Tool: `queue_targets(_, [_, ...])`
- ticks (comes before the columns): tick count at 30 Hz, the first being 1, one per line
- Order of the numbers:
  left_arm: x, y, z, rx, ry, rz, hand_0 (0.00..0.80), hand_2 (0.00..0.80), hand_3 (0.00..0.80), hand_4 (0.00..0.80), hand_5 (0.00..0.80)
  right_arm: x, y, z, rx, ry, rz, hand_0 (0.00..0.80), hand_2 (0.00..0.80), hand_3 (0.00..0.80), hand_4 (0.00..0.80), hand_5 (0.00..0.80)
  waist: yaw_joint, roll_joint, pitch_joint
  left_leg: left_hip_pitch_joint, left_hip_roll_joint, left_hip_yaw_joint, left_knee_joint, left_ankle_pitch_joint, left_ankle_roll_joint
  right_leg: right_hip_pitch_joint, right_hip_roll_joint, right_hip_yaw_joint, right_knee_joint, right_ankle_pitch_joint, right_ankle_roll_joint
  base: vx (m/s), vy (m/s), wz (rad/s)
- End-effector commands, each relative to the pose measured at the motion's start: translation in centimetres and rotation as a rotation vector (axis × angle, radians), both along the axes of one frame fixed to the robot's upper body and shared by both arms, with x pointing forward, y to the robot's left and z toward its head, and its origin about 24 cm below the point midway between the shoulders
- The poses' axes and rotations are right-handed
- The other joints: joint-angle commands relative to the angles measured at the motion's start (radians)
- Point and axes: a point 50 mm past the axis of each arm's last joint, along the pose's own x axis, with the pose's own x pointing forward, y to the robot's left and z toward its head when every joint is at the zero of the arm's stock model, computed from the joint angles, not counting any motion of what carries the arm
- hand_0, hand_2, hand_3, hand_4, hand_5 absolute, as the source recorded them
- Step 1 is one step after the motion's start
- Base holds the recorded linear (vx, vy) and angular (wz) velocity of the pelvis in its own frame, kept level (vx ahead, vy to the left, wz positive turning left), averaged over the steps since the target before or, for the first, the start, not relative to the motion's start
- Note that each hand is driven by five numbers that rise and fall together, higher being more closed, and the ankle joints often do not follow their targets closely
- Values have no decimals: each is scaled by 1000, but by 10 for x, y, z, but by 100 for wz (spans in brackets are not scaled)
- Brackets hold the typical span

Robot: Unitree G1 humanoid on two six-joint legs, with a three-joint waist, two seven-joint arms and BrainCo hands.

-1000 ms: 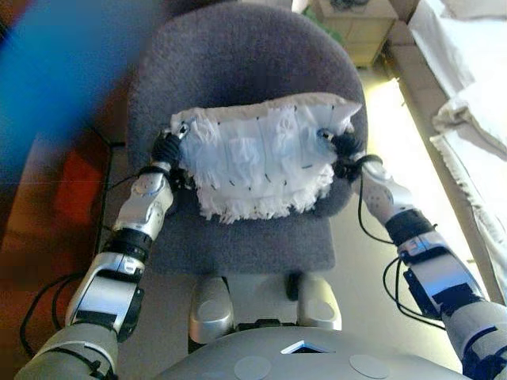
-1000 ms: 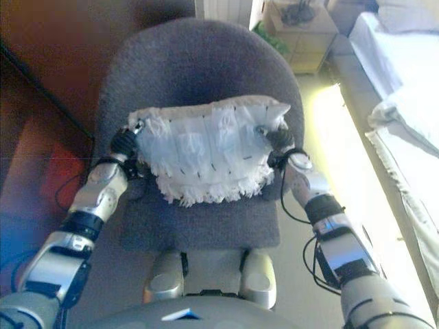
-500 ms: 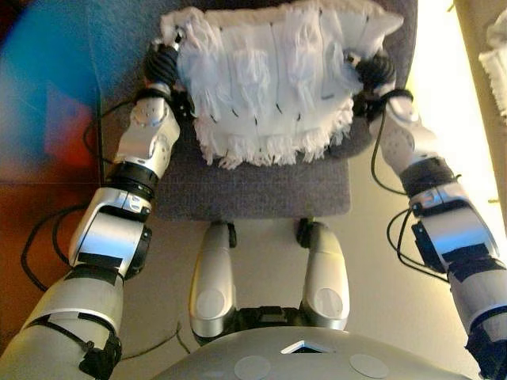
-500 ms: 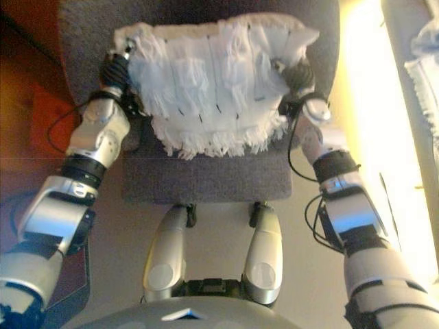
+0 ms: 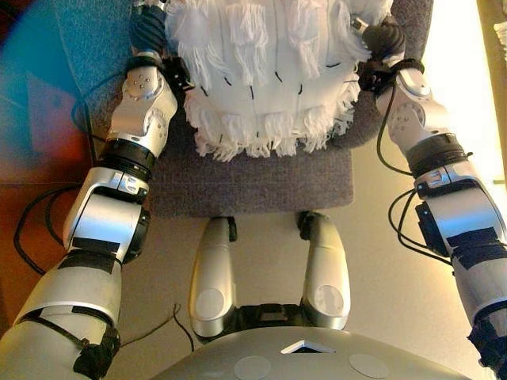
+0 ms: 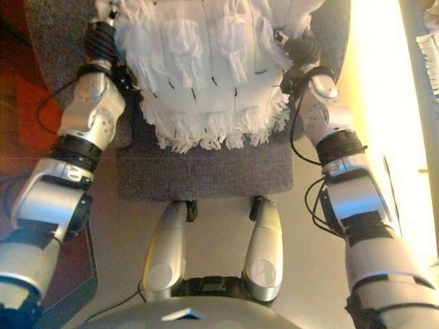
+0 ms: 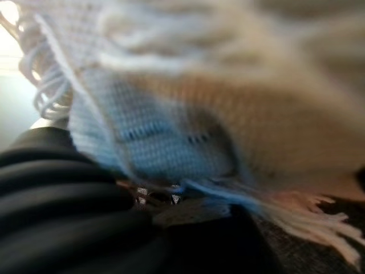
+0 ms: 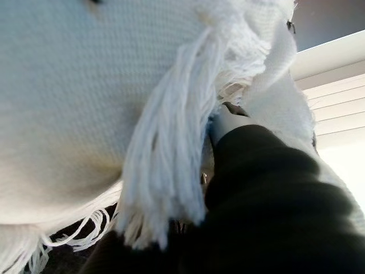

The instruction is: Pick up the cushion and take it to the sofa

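Cushion [image 5: 265,75], white and covered with rows of fringe, is held between the two hands above the seat of a grey chair [image 5: 253,178]. Its lower fringed edge hangs over the middle of the seat, and its upper part runs out of the top of both eye views.

The left arm comes up from the lower left, bends at the elbow, and reaches forward along the left side of the chair. The left hand [image 5: 148,32] is at the cushion's left edge, and its dark ribbed cover and a metal fingertip show there. In the left wrist view the cushion fabric lies directly over the cover and fills nearly all the picture, so the fingers are hidden and I cannot tell if they are curled or straight.

The right arm comes up from the lower right in a similar way, with the forearm pointing forward and a little inward. The right hand [image 6: 302,49] is pressed to the cushion's right edge, the dark cover against the fringe. In the right wrist view a thick tassel and the white knit hang in front of the hand; its fingers are covered too, so their state cannot be told.

Beside the chair on the right is pale floor [image 5: 380,277] in strong light.
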Motion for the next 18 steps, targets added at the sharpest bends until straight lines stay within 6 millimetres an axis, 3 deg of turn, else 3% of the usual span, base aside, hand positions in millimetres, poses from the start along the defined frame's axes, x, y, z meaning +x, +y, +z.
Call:
queue_targets(1, [-9,-49,96,27,-300,-147,800,800,800,800,800,-2,38,83,-7,-244,137,800,800,800,800,800,30,23,-15,30,18,21,18,-83,-61,57,-49,7,-18,-41,86,0,0,0])
queue_targets(3, [-7,-49,100,-13,-277,-142,800,800,800,800,800,1,35,89,-32,-217,108,800,800,800,800,800,32,24,-20,34,19,15,25,-110,-68,58,-47,6,-8,-65,91,100,-14,0])
queue_targets(9, [0,-48,102,15,-221,-118,800,800,800,800,800,6,34,99,-115,-164,47,800,800,800,800,800,29,28,-17,5,22,17,24,-101,-66,16,-35,14,9,-64,82,15,-2,0])
queue_targets(10, [1,-46,101,0,-210,-118,800,800,800,800,800,7,32,99,-126,-152,43,744,744,744,744,744,28,30,-17,5,22,19,20,-97,-65,12,-34,16,10,-64,80,39,18,2])
queue_targets(11, [2,-44,99,-22,-204,-119,756,756,756,756,756,8,31,98,-138,-146,33,358,358,358,358,358,27,31,-16,6,21,20,17,-95,-65,9,-32,18,11,-64,79,49,21,2])
queue_targets(12, [2,-43,99,-36,-203,-120,398,398,398,398,398,8,30,97,-143,-144,28,0,0,0,0,0,27,32,-15,7,21,20,15,-93,-65,8,-32,19,12,-64,78,61,27,2])
queue_targets(13, [3,-40,98,-50,-200,-115,0,0,0,0,0,8,28,95,-140,-140,20,0,0,0,0,0,26,34,-14,10,20,21,11,-92,-64,8,-31,20,12,-65,76,57,28,2])
queue_targets(18, [3,-25,97,-79,-211,-50,0,0,0,0,0,10,17,90,-111,-120,-43,0,0,0,0,0,23,40,-11,16,18,32,-9,-59,-62,5,-36,19,0,-44,65,8,29,4])
